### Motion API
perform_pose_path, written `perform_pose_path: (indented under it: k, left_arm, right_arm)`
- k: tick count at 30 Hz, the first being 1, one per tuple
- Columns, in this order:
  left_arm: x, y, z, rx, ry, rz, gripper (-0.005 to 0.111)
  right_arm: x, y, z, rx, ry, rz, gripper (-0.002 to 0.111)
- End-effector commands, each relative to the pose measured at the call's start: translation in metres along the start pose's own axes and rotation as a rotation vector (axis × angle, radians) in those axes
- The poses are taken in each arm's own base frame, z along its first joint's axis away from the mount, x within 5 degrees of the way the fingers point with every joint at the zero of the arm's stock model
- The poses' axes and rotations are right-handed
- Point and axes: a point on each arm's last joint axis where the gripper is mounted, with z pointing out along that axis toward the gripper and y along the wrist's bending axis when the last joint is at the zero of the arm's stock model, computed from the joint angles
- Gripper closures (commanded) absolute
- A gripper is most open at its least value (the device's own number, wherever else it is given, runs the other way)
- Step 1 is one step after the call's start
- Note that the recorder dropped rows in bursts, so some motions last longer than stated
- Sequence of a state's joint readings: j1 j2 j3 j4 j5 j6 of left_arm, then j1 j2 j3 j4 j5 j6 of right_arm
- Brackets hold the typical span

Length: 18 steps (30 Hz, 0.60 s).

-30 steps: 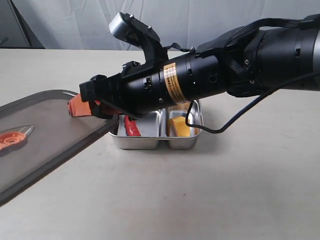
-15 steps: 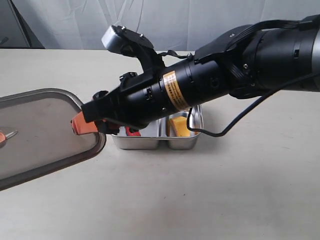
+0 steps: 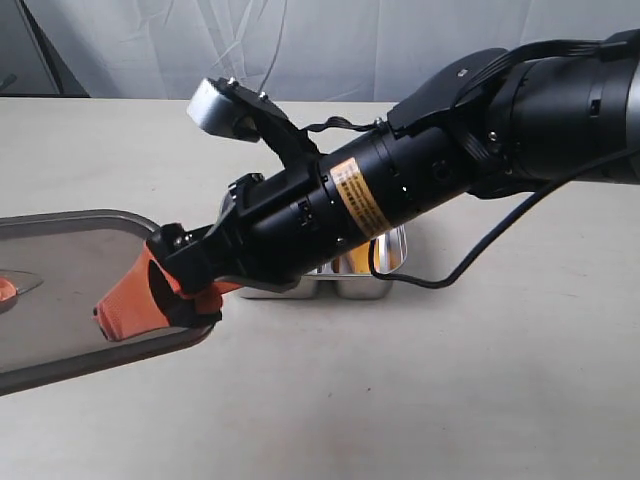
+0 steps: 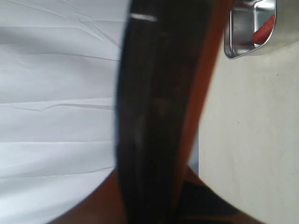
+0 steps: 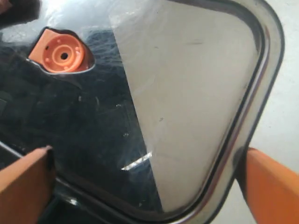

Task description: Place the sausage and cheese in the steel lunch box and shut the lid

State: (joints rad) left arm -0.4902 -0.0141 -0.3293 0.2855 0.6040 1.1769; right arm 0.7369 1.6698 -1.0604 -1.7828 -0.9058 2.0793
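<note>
At the shiny rectangular steel lunch box's (image 3: 352,289) nine o'clock, the smoky translucent plastic lid (image 3: 70,280) hangs tilted, seemingly pinched by the left gripper (image 4: 159,140). The right gripper (image 3: 135,305) gapes astride its corner. Closing step: next, square it over the box.

Sausage (image 4: 264,29) in lunch box (image 4: 236,44), lid (image 3: 70,285) off

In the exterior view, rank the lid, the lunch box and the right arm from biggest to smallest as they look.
1. right arm: largest, though it is nearest the camera.
2. lid: partly cut off by the frame edge.
3. lunch box: smallest, mostly hidden behind the arm, so its rank is unsure.
</note>
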Motion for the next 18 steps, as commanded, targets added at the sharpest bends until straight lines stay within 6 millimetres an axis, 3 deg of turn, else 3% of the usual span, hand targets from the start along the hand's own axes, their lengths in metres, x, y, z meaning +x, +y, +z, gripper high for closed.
perform_pose_path:
  k: [1, 8, 18]
  left_arm:
    - [-0.0031, 0.0017, 0.0037, -0.029, -0.032, -0.084, 0.107]
    - [0.0005, 0.0103, 0.0031, -0.126, 0.002, -0.111, 0.107]
    - [0.0043, 0.0068, 0.0033, -0.090, 0.045, -0.145, 0.107]
  right_arm:
    - [0.0064, 0.0332, -0.0004, -0.242, 0.095, 0.006, 0.004]
    - [0.0099, 0.0391, -0.0025, -0.310, 0.134, -0.003, 0.004]
    - [0.0092, 0.0416, -0.0045, -0.313, 0.126, -0.033, 0.004]
